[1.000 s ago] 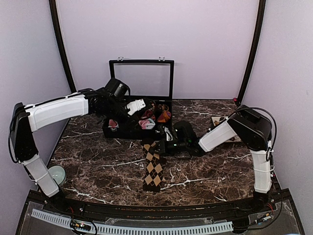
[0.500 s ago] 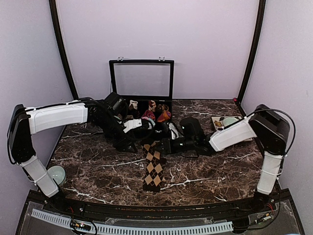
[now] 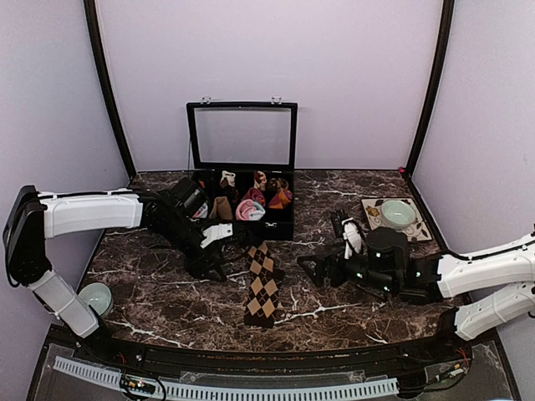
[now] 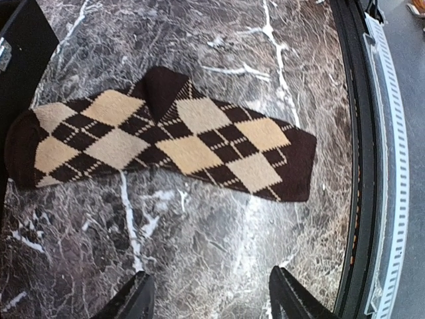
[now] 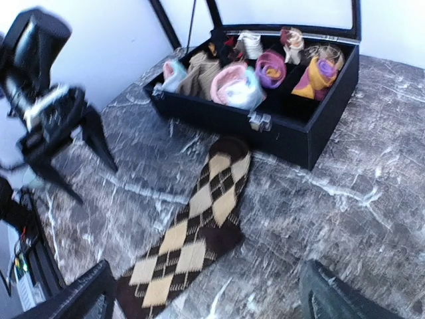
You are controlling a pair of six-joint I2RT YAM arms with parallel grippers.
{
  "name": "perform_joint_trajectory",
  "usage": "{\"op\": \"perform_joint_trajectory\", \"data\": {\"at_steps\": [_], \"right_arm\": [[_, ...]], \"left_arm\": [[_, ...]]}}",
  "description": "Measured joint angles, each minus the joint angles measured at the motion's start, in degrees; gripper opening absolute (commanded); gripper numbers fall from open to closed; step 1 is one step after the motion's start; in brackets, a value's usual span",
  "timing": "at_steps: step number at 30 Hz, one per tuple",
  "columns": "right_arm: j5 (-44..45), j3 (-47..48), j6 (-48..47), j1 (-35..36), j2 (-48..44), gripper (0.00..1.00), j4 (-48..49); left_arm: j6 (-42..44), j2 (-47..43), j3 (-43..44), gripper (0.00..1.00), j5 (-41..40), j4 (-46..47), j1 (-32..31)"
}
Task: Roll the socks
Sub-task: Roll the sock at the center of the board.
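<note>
One brown-and-beige diamond sock (image 3: pixel 263 284) lies flat and stretched out on the marble table, its toe end near the black box. It fills the left wrist view (image 4: pixel 166 136) and runs up the middle of the right wrist view (image 5: pixel 199 226). My left gripper (image 3: pixel 209 266) hovers just left of the sock, open, with only bare marble between its fingers (image 4: pixel 209 282). My right gripper (image 3: pixel 329 251) stands to the right of the sock, apart from it and wide open (image 5: pixel 207 269). Nothing is held.
A black box (image 3: pixel 251 227) with a raised glass lid (image 3: pixel 241 134) stands behind the sock, with several rolled socks in its compartments (image 5: pixel 232 83). A green bowl (image 3: pixel 397 213) rests on a tray at the right. Another bowl (image 3: pixel 96 296) sits by the left arm's base.
My right gripper has opened, let go at the sock's top end and drawn back to the right. My left gripper has come down from the box to the table left of the sock.
</note>
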Motion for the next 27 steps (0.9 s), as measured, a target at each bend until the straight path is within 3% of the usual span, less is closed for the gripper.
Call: {"op": "perform_joint_trajectory", "data": {"at_steps": [5,13,20,27], "right_arm": [[-0.5,-3.9,-7.6,8.4,1.2,0.66,-0.6],[-4.6,2.7,-21.1,15.7,18.3,0.39,0.5],[-7.8,12.4,-28.1,16.3,30.6,0.32,1.2],[-8.9,13.4,-29.7,16.4,34.6,0.25,1.1]], "left_arm": [[1.9,-2.6,-4.4,0.63,-0.1,0.5,0.2],[4.0,-6.2,-10.5,0.63,-0.3,3.3,0.2],[6.9,-10.2,-14.6,0.63,-1.9,3.5,0.2],[8.9,-9.2,-13.0,0.63,-1.7,3.0,0.3]]}}
